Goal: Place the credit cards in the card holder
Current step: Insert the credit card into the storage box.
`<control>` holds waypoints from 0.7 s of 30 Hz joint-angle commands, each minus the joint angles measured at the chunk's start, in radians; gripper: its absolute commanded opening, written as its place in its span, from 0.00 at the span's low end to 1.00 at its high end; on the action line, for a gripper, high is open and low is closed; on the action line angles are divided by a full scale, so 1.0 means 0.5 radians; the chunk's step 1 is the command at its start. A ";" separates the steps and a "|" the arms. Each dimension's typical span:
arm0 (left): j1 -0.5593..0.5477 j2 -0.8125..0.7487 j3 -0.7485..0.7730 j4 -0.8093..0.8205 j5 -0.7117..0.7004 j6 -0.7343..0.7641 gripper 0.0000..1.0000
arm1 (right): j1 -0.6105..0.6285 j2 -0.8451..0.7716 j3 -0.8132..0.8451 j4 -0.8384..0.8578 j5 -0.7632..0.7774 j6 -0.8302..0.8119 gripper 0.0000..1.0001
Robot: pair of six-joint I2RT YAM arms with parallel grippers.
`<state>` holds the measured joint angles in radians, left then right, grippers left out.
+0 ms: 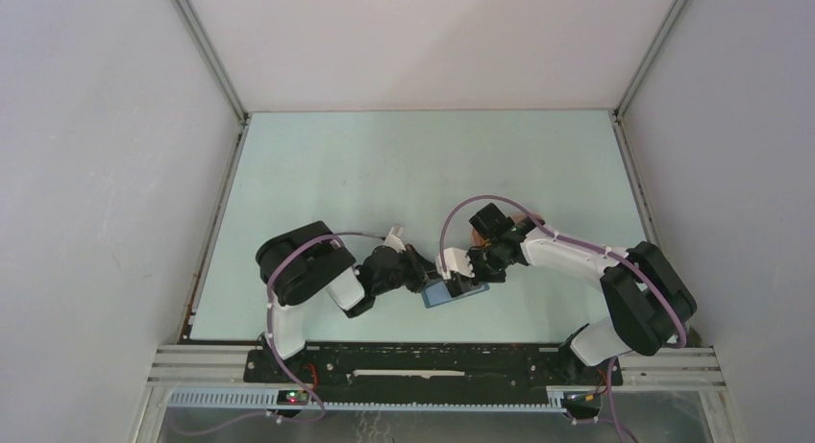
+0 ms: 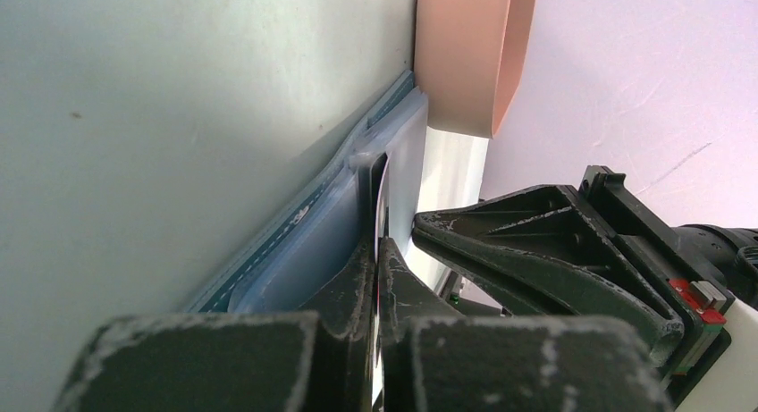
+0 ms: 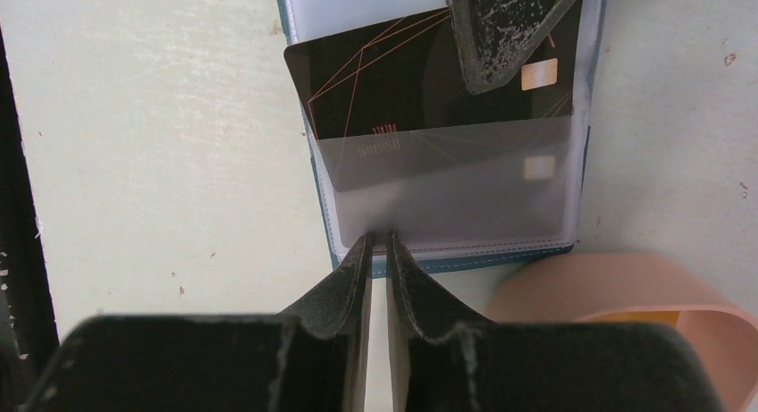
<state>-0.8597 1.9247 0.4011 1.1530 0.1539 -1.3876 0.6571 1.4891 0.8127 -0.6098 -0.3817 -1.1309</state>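
My left gripper (image 2: 376, 251) is closed tight on a black plastic credit card with thin orange lines (image 3: 393, 90), gripping it by one end. The card sits partway inside the clear pocket of the open dark-blue folding card holder (image 3: 465, 222), which lies flat on the pale green surface (image 3: 161, 162) between my arms. My right gripper (image 3: 378, 244), jaws narrow, rests at the holder's near edge. A peach-pink oval tray (image 3: 617, 287) rests just beside it.

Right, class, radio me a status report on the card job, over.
Left gripper shut on dark card. Card partly inside card holder sleeve. Right gripper near-shut, tips on holder's edge. Pink tray beside, not blocking.
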 commanded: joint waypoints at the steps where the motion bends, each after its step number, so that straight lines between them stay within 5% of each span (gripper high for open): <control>1: 0.002 0.067 0.062 -0.167 0.080 0.091 0.04 | 0.023 0.047 0.045 -0.006 0.029 0.016 0.18; 13: 0.028 0.066 0.057 -0.178 0.106 0.097 0.17 | 0.033 -0.234 0.056 -0.001 -0.342 0.057 0.18; 21: 0.037 0.071 0.063 -0.186 0.116 0.105 0.22 | 0.363 -0.243 0.031 0.176 -0.362 0.044 0.16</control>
<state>-0.8474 1.9377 0.4194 1.1244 0.1951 -1.3792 0.7509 1.3651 0.8154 -0.5835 -0.5423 -1.1130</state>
